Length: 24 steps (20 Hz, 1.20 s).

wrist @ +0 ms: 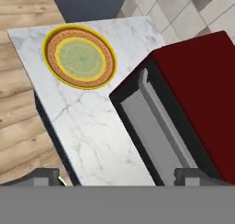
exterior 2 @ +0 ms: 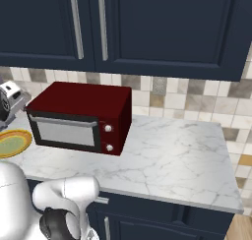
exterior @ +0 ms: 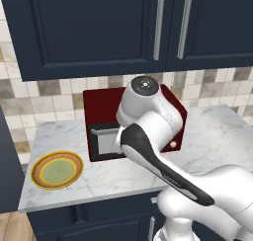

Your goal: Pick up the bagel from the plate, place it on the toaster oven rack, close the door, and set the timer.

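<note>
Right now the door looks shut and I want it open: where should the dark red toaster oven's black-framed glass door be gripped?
Take the grey bar handle along the black-framed glass door's top edge, from the front, jaws above and below. The bar runs level and stands proud of the flat glass.

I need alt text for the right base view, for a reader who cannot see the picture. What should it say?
A dark red box-shaped toaster oven stands on a white marble counter, its black-framed glass door shut and two white knobs at its right. A round yellow-rimmed plate with a pale green centre lies at its left, below dark blue cabinets.
</note>
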### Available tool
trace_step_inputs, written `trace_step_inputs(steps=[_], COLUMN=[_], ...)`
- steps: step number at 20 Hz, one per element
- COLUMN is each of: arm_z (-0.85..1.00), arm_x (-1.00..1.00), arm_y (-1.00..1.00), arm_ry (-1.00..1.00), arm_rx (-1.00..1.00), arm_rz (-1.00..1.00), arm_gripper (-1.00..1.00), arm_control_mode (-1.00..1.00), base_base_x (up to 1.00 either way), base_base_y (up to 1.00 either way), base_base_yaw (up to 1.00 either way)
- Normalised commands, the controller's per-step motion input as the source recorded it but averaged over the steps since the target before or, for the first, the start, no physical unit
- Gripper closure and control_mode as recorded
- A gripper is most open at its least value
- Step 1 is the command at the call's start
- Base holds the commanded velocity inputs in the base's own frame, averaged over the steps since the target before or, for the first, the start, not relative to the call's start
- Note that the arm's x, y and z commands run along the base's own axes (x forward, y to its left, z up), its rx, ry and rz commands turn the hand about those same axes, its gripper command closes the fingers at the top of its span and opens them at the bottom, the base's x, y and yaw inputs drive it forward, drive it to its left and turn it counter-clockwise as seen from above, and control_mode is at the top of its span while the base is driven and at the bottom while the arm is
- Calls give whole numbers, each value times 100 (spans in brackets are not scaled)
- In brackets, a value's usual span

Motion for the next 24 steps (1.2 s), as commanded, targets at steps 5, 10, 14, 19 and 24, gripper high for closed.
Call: trace_step_inputs(steps=[5, 10, 14, 19, 24], arm_z=[-51, -1, 0, -8, -38], arm_x=[-22, 12, 25, 23, 4], arm_y=[-82, -81, -86, -88, -75], arm_ry=[0, 0, 0, 0, 0], arm_rx=[1, 7, 12, 11, 11], arm_rz=[-42, -34, -26, -25, -22], arm_gripper=[-100, -100, -100, -100, -100], arm_control_mode=[-100, -100, -100, -100, -100], base_base_x=[0, 0, 0, 0, 0], base_base_y=[0, 0, 0, 0, 0], base_base_yaw=[0, 0, 0, 0, 0])
